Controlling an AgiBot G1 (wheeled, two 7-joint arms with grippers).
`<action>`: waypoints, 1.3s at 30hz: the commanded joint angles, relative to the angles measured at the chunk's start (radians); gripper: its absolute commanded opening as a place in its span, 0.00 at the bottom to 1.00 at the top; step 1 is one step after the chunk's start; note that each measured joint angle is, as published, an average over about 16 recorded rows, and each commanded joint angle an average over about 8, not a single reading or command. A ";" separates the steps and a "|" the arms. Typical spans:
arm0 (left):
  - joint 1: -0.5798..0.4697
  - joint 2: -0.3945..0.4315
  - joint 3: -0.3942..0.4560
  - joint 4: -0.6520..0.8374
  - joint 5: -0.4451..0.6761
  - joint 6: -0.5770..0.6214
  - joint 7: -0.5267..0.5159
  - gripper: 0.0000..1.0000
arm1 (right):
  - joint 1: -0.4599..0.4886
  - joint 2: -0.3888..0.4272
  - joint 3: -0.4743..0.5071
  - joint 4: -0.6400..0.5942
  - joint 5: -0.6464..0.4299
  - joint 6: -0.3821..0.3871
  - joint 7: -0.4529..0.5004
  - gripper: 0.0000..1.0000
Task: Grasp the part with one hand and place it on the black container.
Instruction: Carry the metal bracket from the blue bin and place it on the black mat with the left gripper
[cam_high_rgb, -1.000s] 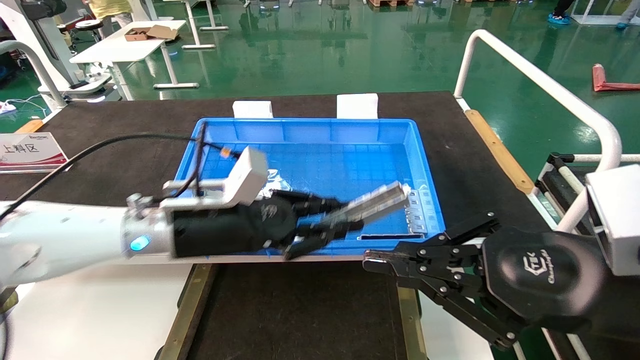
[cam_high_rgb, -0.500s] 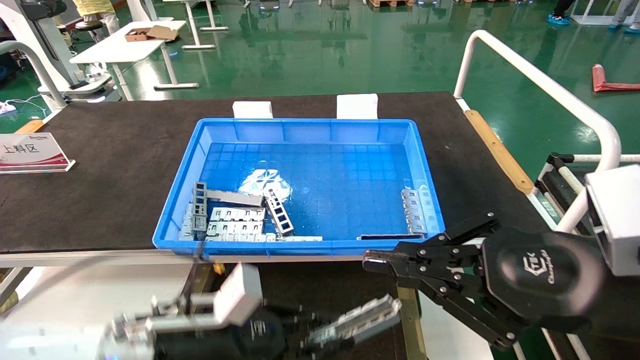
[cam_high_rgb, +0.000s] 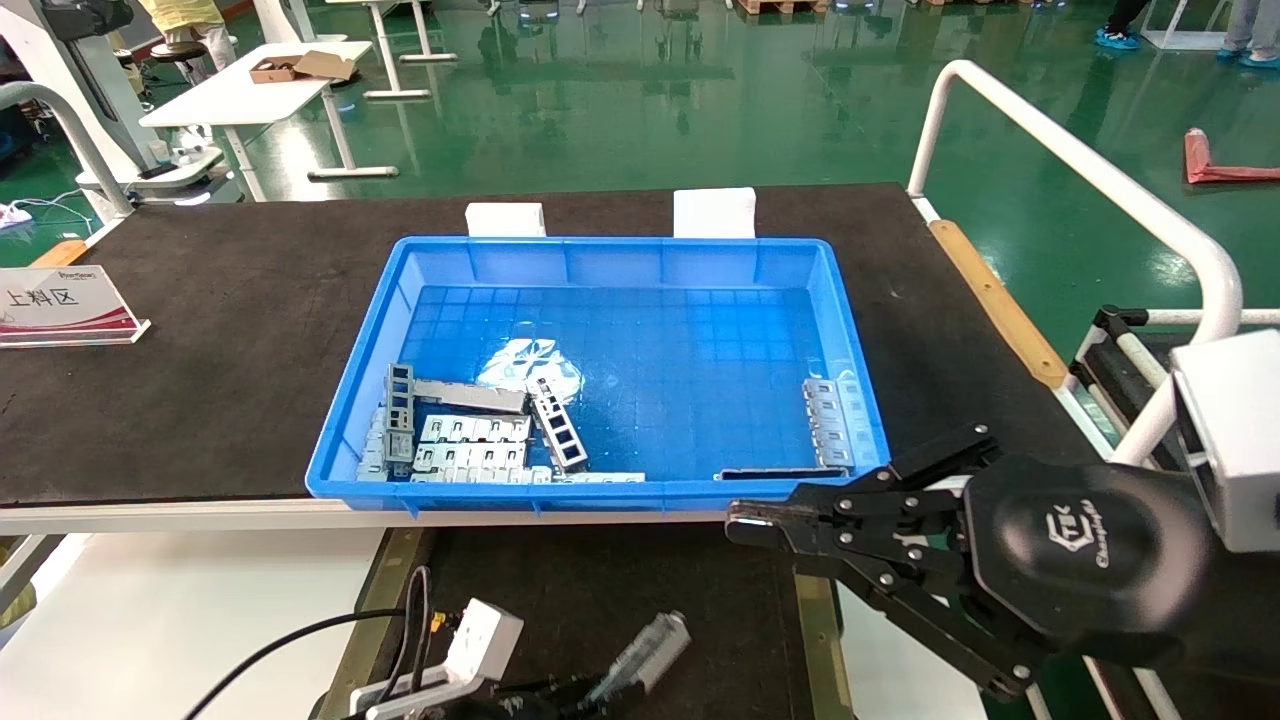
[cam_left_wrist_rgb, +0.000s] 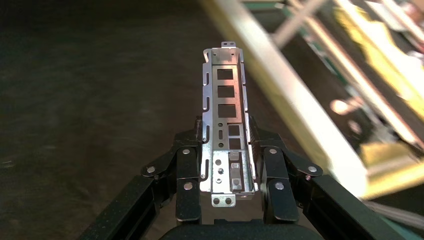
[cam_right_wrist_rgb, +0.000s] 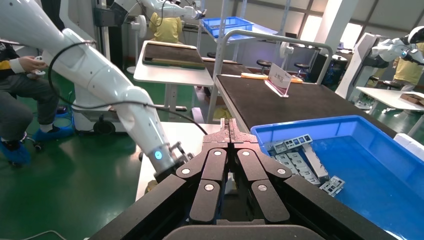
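My left tool (cam_left_wrist_rgb: 227, 165) grips the part (cam_left_wrist_rgb: 226, 125) by its near end, its long axis pointing straight ahead just above the black container (cam_high_rgb: 620, 590) at lower centre, while my closed right tool (cam_high_rgb: 740, 520) waits nearby.

Ahead of your left gripper's fingers (cam_left_wrist_rgb: 187, 172), matte black tray floor (cam_left_wrist_rgb: 90, 100) lies bare; brass-coloured side rail (cam_left_wrist_rgb: 280, 95) flanks it.

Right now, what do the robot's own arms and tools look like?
The left arm is glossy white with a blue light at the wrist and a black cable. Its left tool is black linkage with silver rivets. The right tool is the same black linkage, its round housing carrying a white logo, beside a white box.
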 joint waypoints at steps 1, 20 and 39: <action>0.011 0.024 0.013 0.016 0.009 -0.072 -0.027 0.00 | 0.000 0.000 0.000 0.000 0.000 0.000 0.000 0.00; 0.011 0.292 0.070 0.157 -0.066 -0.497 -0.156 0.00 | 0.000 0.000 0.000 0.000 0.000 0.000 0.000 0.00; 0.018 0.407 0.107 0.230 -0.115 -0.665 -0.162 0.42 | 0.000 0.000 0.000 0.000 0.000 0.000 0.000 0.39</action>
